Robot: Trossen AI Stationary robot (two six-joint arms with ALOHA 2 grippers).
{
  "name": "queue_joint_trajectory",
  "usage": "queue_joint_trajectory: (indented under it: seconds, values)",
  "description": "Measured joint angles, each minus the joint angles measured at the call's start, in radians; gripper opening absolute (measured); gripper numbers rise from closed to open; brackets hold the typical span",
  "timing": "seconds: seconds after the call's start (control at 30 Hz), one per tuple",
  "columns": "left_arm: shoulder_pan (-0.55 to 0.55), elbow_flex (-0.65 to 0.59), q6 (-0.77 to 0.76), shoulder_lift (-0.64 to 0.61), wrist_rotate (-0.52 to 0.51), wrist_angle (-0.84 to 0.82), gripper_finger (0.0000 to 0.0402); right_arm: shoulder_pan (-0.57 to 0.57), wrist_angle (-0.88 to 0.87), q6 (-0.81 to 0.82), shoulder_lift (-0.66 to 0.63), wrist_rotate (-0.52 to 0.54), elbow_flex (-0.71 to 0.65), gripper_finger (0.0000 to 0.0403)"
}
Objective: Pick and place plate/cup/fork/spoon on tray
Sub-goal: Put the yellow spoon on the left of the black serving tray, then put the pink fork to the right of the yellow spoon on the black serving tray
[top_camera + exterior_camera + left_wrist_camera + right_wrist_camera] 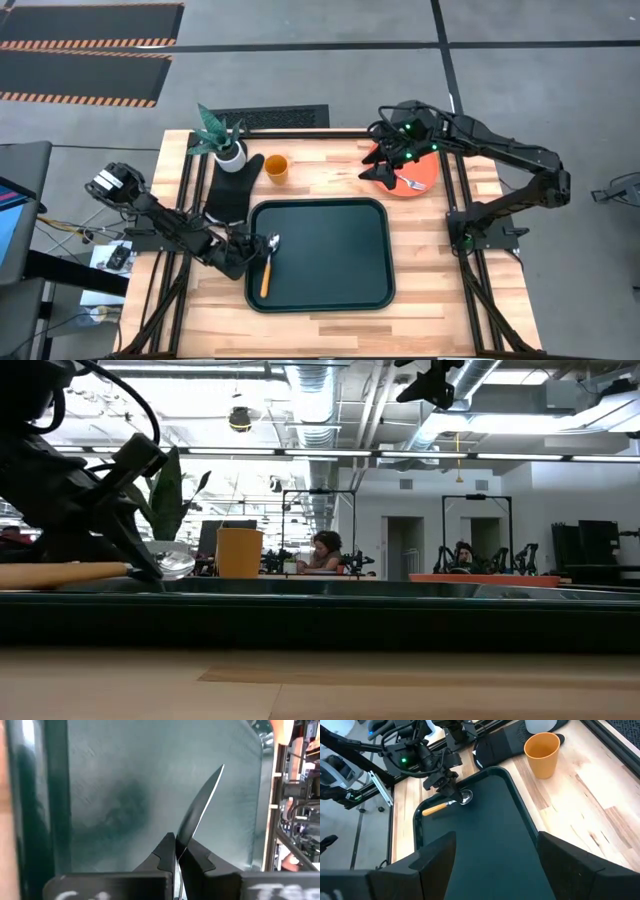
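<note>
The dark green tray (pixel 330 290) lies mid-table. The spoon (pixel 268 265), with an orange handle and a silver bowl, is over the tray's left part. My left gripper (pixel 255 245) is shut on it; it also shows in the right wrist view (pixel 451 795). The orange-red plate (pixel 420 170) sits at the far right, with what looks like the fork (pixel 414 185) on it. My right gripper (pixel 385 165) is open and empty above the plate's left part, high up in the low view (pixel 430 382). The orange cup (pixel 276 168) stands upright beyond the tray. My left gripper pinches the spoon between its two fingers (pixel 167 855) at the neck where the silver bowl (pixel 200 807) begins. It comes from the table's left side, slanting down, across the spoon. The handle (pixel 60 573) lies level, low over the tray's left part; whether it rests there I cannot tell.
A white pot with a green plant (pixel 228 148) and a black mat (pixel 232 190) sit beyond the tray's left corner, next to the cup. Bare wood lies to the right of and in front of the tray. People sit in the room behind (pixel 325 550).
</note>
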Motion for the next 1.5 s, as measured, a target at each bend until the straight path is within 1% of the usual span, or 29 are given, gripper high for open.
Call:
queue_joint_trajectory:
  seconds: [0.1, 0.27, 0.47, 0.53, 0.6, 0.87, 0.93, 1.03, 1.13, 1.23, 1.33, 1.5]
  values:
    - [-0.003, 0.016, -0.006, 0.0, 0.005, -0.039, 0.0, 0.0, 0.0, -0.001, 0.0, 0.019, 0.0, 0.0302]
    - [-0.007, 0.02, -0.064, 0.0, 0.03, -0.114, 0.0, 0.0, 0.0, -0.001, 0.0, 0.019, 0.0, 0.0302]
    - [0.005, 0.02, -0.085, 0.0, 0.041, -0.125, 0.0004, 0.0, 0.0, -0.001, 0.0, 0.02, 0.0, 0.0302]
    - [0.01, 0.02, -0.086, 0.0, 0.047, -0.125, 0.0017, 0.0, 0.0, 0.0, 0.0, 0.02, 0.0, 0.0302]
    - [0.011, 0.02, -0.086, 0.0, 0.052, -0.125, 0.0039, 0.0, 0.0, 0.0, 0.0, 0.02, 0.0, 0.0302]
    - [0.011, 0.02, -0.086, -0.005, 0.063, -0.121, 0.0157, 0.0, 0.0, 0.001, 0.0, 0.021, 0.0, 0.0302]
    - [0.008, 0.02, -0.081, -0.021, 0.085, -0.126, 0.0181, 0.0, 0.0, 0.001, 0.0, 0.021, 0.0, 0.0302]
    - [0.006, 0.02, -0.081, -0.06, 0.121, -0.168, 0.0207, 0.0, 0.0, 0.001, 0.0, 0.02, 0.0, 0.0302]
    - [0.007, 0.019, -0.082, -0.119, 0.14, -0.262, 0.022, 0.005, 0.0, 0.0, 0.0, 0.02, 0.0, 0.0302]
    - [0.007, 0.017, -0.088, -0.193, 0.149, -0.384, 0.0222, 0.013, 0.0, -0.004, 0.0, 0.02, 0.0, 0.0302]
    - [0.013, 0.017, -0.09, -0.264, 0.166, -0.47, 0.022, 0.022, 0.0, -0.003, 0.001, 0.022, 0.0, 0.0302]
    - [0.017, 0.017, -0.085, -0.348, 0.194, -0.536, 0.022, 0.047, 0.0, 0.007, 0.032, 0.059, -0.002, 0.0301]
